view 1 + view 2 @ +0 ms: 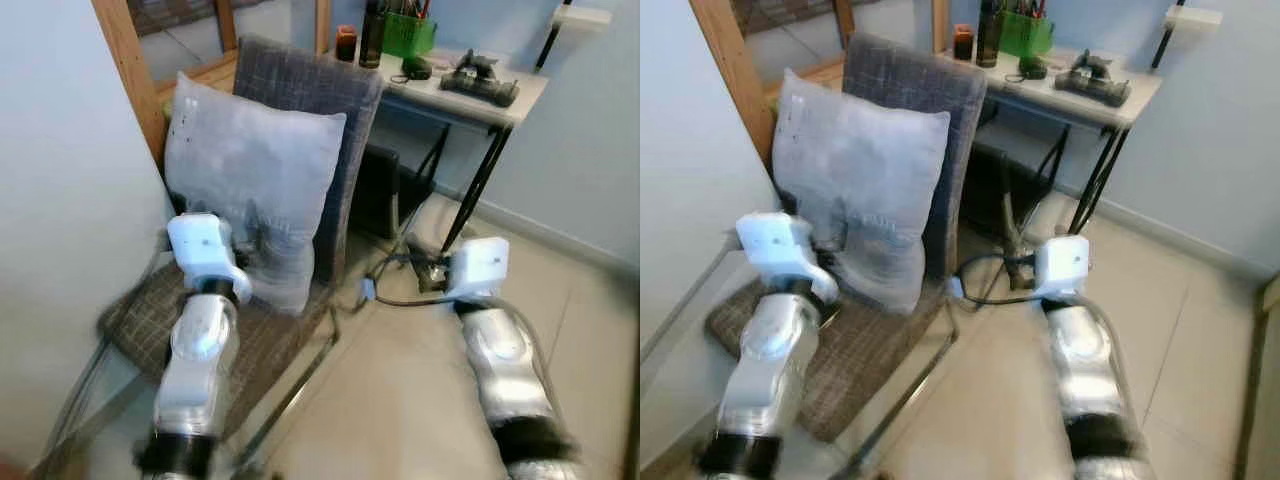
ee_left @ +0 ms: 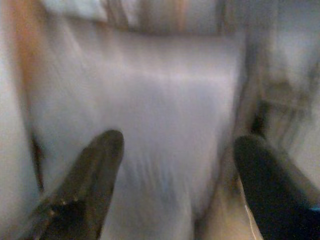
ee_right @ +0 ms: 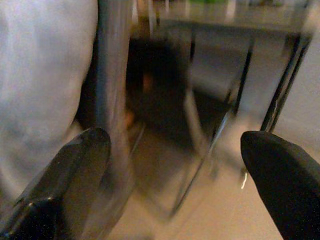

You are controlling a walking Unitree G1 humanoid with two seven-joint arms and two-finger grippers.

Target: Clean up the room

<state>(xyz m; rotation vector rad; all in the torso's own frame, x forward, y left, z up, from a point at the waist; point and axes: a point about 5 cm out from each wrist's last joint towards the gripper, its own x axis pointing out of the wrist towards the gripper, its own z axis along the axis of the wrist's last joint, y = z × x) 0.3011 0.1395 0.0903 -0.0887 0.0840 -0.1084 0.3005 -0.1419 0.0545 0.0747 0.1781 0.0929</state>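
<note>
A pale grey pillow [image 1: 255, 180] stands upright on a grey woven chair [image 1: 335, 95], leaning against its backrest. My left gripper [image 2: 180, 142] is open right in front of the pillow's lower part, its two black fingers [image 2: 97, 165] spread with nothing between them. My right gripper [image 3: 175, 140] is also open and empty. It hangs just right of the chair's edge and faces the dark space under the desk. Both wrist views are blurred.
A white desk [image 1: 500, 105] on black legs stands behind the chair, carrying a green container [image 1: 408, 35], a dark bottle [image 1: 372, 35] and black devices [image 1: 480, 80]. A white wall [image 1: 60, 200] and a wooden frame [image 1: 125, 60] close the left. Tiled floor [image 1: 400, 400] lies to the right.
</note>
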